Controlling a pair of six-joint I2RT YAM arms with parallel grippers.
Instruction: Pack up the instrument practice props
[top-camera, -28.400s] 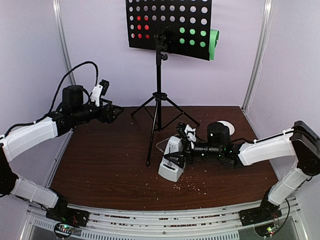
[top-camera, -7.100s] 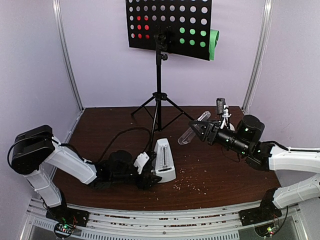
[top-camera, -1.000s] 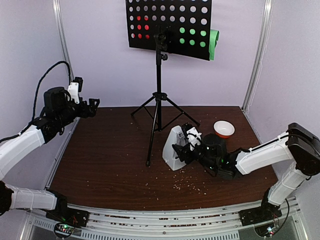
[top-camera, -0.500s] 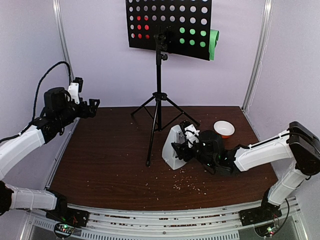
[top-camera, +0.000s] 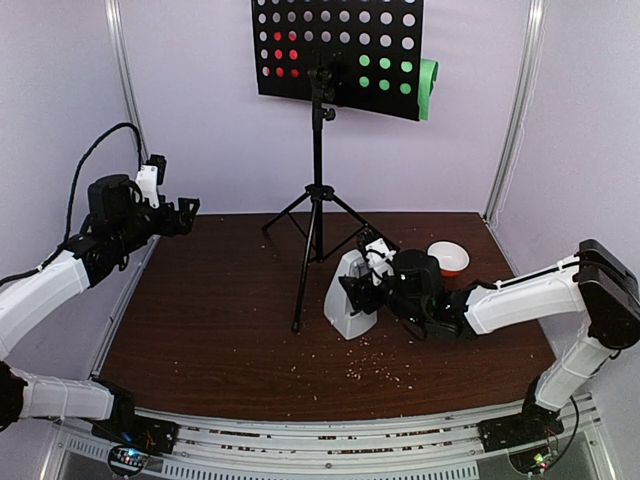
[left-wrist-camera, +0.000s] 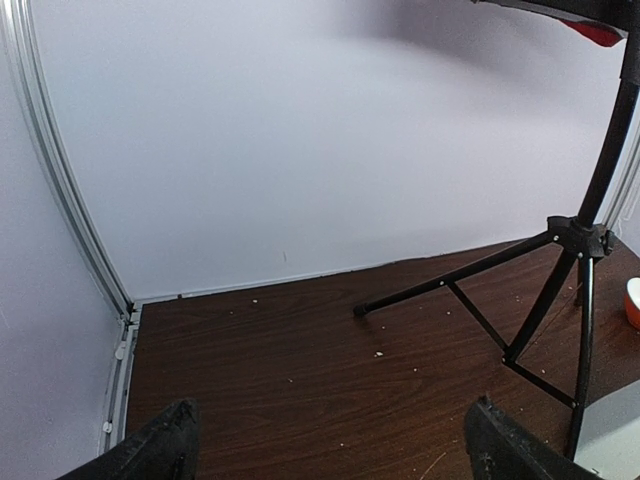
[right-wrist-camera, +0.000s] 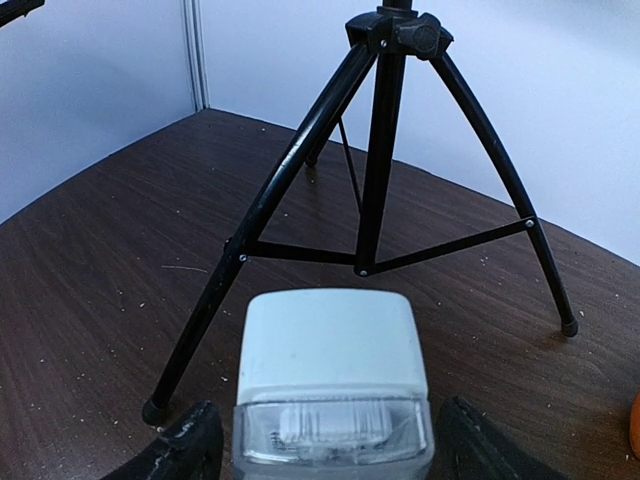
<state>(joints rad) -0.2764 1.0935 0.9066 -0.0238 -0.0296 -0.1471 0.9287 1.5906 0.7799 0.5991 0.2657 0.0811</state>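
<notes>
The black perforated music stand (top-camera: 318, 190) stands on its tripod at the back of the table. A red sheet (top-camera: 285, 55) shows through its holes, and a green sheet (top-camera: 428, 88) sticks out at its right edge. The white pyramid metronome (top-camera: 347, 295) stands upright in front of the tripod with its clear cover (right-wrist-camera: 335, 430) on it. My right gripper (top-camera: 362, 280) is open and straddles the metronome (right-wrist-camera: 330, 350), with a thin gap at each finger. My left gripper (top-camera: 190, 210) hangs open and empty above the table's left side.
A small orange-and-white bowl (top-camera: 448, 257) sits to the right of the metronome, behind my right arm. The tripod legs (right-wrist-camera: 380, 150) spread just beyond the metronome. Crumbs dot the brown table (top-camera: 220, 330). Lilac walls close in the back and both sides.
My right gripper's jaws have widened round the metronome, and the arm has shifted slightly left and toward the back. The metronome stays put. The left arm has not moved.
</notes>
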